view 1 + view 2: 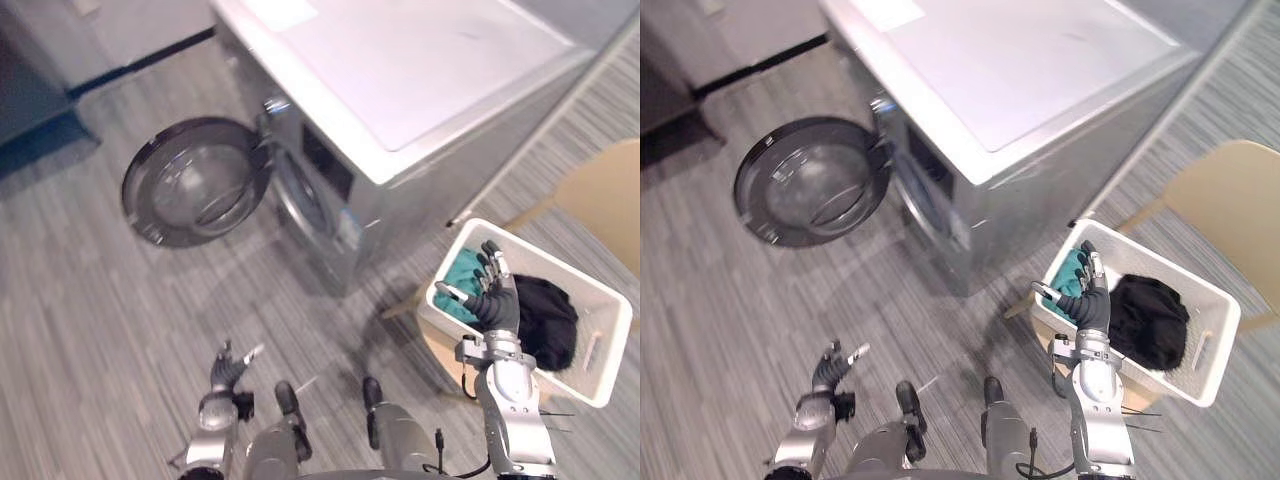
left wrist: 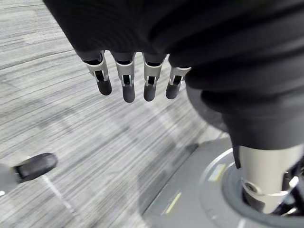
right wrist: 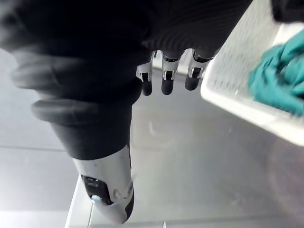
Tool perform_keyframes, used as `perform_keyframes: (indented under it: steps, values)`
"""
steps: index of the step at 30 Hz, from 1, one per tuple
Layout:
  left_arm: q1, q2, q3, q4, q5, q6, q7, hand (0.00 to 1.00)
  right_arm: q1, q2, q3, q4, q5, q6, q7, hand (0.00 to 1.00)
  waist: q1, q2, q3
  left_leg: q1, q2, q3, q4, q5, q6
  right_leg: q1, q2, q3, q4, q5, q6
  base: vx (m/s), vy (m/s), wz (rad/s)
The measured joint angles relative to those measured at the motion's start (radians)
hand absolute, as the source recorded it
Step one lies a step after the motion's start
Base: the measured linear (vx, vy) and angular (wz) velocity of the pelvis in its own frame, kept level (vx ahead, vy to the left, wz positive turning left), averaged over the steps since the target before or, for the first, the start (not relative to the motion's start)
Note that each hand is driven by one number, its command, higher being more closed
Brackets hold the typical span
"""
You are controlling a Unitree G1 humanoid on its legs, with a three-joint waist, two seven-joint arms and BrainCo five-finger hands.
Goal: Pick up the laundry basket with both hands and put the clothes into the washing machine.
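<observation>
Right hand [image 1: 497,305] above basket [image 1: 598,375] (fingers [image 3: 165,85] straight)

The basket [image 1: 600,382] is white, the cloth [image 1: 462,275] teal, the garment [image 1: 548,320] black, the washing machine [image 1: 420,70] silver-grey, the floor [image 1: 80,330] striped grey

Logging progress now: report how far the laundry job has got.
Done: the washer door is open. In hand: nothing; right hand open above the basket, left hand open well above the floor. Left: grip and lift the basket, load the clothes lying in it.
</observation>
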Motion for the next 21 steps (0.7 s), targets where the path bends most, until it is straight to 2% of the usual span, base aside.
perform_keyframes:
  steps: [1,3,5,6,7,8,9,10,12,13,14,15,16,17,19,20,21]
  values:
    - [0.004,0.007,0.005,0.023,0.014,0.0,-0.002,0.0,0.001,-0.01,-0.001,0.009,-0.029,0.005,0.0,0.0,-0.001,0.006,-0.008,0.017,0.023,0.019,0.019,-0.008,-0.011,0.023,0.001,-0.066,-0.012,0.02,0.021,0.15,-0.062,-0.88]
    - [0.008,0.011,0.018,0.059,0.042,0.0,-0.003,0.0,-0.002,-0.018,0.004,0.011,-0.064,0.004,0.003,0.0,0.001,0.016,-0.021,0.036,0.06,0.038,0.046,-0.018,-0.025,0.035,0.048,-0.027,-0.035,0.032,0.038,0.17,-0.154,-0.87]
    - [0.007,0.011,0.045,0.096,0.07,0.001,-0.005,0.0,-0.009,-0.027,0.025,0.04,-0.096,0.004,0.004,0.0,0.002,0.016,-0.022,0.028,0.129,0.033,0.194,-0.042,-0.034,0.051,0.082,0.017,-0.045,0.026,0.03,0.18,-0.206,-1.0]
    - [0.012,0.009,0.046,0.116,0.08,0.002,-0.006,0.0,0.0,-0.043,0.056,0.049,-0.114,0.005,0.005,0.0,0.007,0.019,-0.02,0.009,0.195,0.014,0.369,-0.047,-0.009,0.081,0.103,0.054,-0.048,0.015,0.017,0.15,-0.183,-1.04]
    - [0.019,0.005,0.052,0.122,0.081,0.0,-0.008,0.0,0.011,-0.057,0.081,0.054,-0.128,0.005,0.006,0.0,0.009,0.026,-0.021,-0.015,0.237,-0.032,0.496,-0.029,0.062,0.104,0.122,0.087,-0.049,0.006,0.009,0.23,-0.131,-1.43]
    - [0.03,0.003,0.066,0.129,0.091,0.0,-0.009,0.0,0.014,-0.073,0.123,0.075,-0.148,0.006,0.013,0.0,0.025,0.028,-0.023,-0.09,0.253,-0.188,0.673,0.004,0.117,0.137,0.135,0.155,-0.065,-0.003,-0.005,0.17,-0.053,-1.12]
    - [0.03,0.002,0.065,0.131,0.094,0.0,-0.009,0.0,0.014,-0.074,0.131,0.077,-0.151,0.006,0.015,0.0,0.026,0.028,-0.023,-0.105,0.241,-0.221,0.699,-0.019,0.1,0.139,0.137,0.168,-0.068,-0.004,-0.007,0.18,0.054,-1.26]
    - [0.028,-0.003,0.064,0.135,0.097,-0.002,-0.009,0.0,0.006,-0.082,0.146,0.096,-0.153,0.006,0.025,0.0,0.03,0.033,-0.023,-0.166,0.181,-0.333,0.761,-0.11,0.064,0.151,0.136,0.22,-0.082,-0.012,-0.02,0.15,0.062,-0.93]
    - [0.032,0.002,0.063,0.15,0.096,-0.001,-0.006,0.0,-0.001,-0.101,0.164,0.146,-0.185,0.011,0.042,0.0,0.053,0.031,-0.021,-0.212,0.079,-0.434,0.715,-0.186,0.054,0.185,0.135,0.296,-0.098,-0.011,-0.017,0.2,0.079,-1.16]
    - [0.035,0.002,0.061,0.151,0.096,-0.001,-0.003,0.0,-0.006,-0.104,0.18,0.162,-0.192,0.015,0.046,0.0,0.058,0.028,-0.019,-0.218,0.046,-0.47,0.645,-0.187,0.055,0.197,0.136,0.32,-0.101,-0.004,-0.006,0.21,0.147,-1.13]
    - [0.042,0.0,0.059,0.151,0.096,-0.002,-0.001,0.0,-0.042,-0.128,0.22,0.197,-0.213,0.016,0.048,0.0,0.06,0.032,-0.018,-0.222,-0.005,-0.537,0.485,-0.182,0.047,0.202,0.137,0.353,-0.1,-0.001,0.006,0.14,0.119,-0.8]
    - [0.042,-0.001,0.058,0.152,0.095,-0.001,-0.001,0.0,-0.053,-0.133,0.226,0.205,-0.216,0.016,0.048,0.0,0.06,0.032,-0.018,-0.22,-0.014,-0.552,0.451,-0.179,0.042,0.201,0.137,0.358,-0.101,-0.001,0.007,0.17,0.236,-0.96]
    - [0.046,-0.001,0.048,0.152,0.095,-0.002,-0.001,0.0,-0.099,-0.16,0.271,0.233,-0.231,0.016,0.05,0.0,0.064,0.055,-0.016,-0.206,-0.04,-0.603,0.306,-0.13,-0.009,0.2,0.15,0.378,-0.101,0.003,0.025,0.1,0.198,-0.96]
    - [0.038,0.004,0.034,0.158,0.094,-0.006,-0.002,0.0,-0.138,-0.186,0.31,0.245,-0.246,0.012,0.052,0.0,0.074,0.079,0.004,-0.197,-0.038,-0.621,0.269,-0.054,0.012,0.199,0.169,0.4,-0.101,-0.005,0.056,0.1,0.246,-0.93]
    - [0.002,0.028,0.029,0.166,0.093,-0.02,-0.001,0.0,-0.175,-0.206,0.357,0.263,-0.267,0.01,0.072,0.0,0.074,0.054,0.026,-0.21,-0.066,-0.607,0.258,-0.058,0.016,0.182,0.132,0.396,-0.105,-0.002,0.083,0.04,0.185,-0.24]
    - [-0.024,0.038,0.022,0.164,0.093,-0.021,0.0,0.0,-0.204,-0.219,0.382,0.272,-0.27,0.009,0.073,0.0,0.077,0.037,0.032,-0.242,-0.085,-0.601,0.255,-0.051,0.031,0.148,0.112,0.394,-0.106,0.002,0.095,0.04,0.19,0.1]
    - [-0.044,0.043,0.022,0.162,0.093,-0.022,0.0,0.0,-0.25,-0.228,0.405,0.295,-0.274,0.007,0.077,0.0,0.078,0.031,0.051,-0.258,-0.096,-0.593,0.253,-0.047,0.043,0.131,0.099,0.394,-0.104,0.005,0.099,0.0,0.198,0.1]
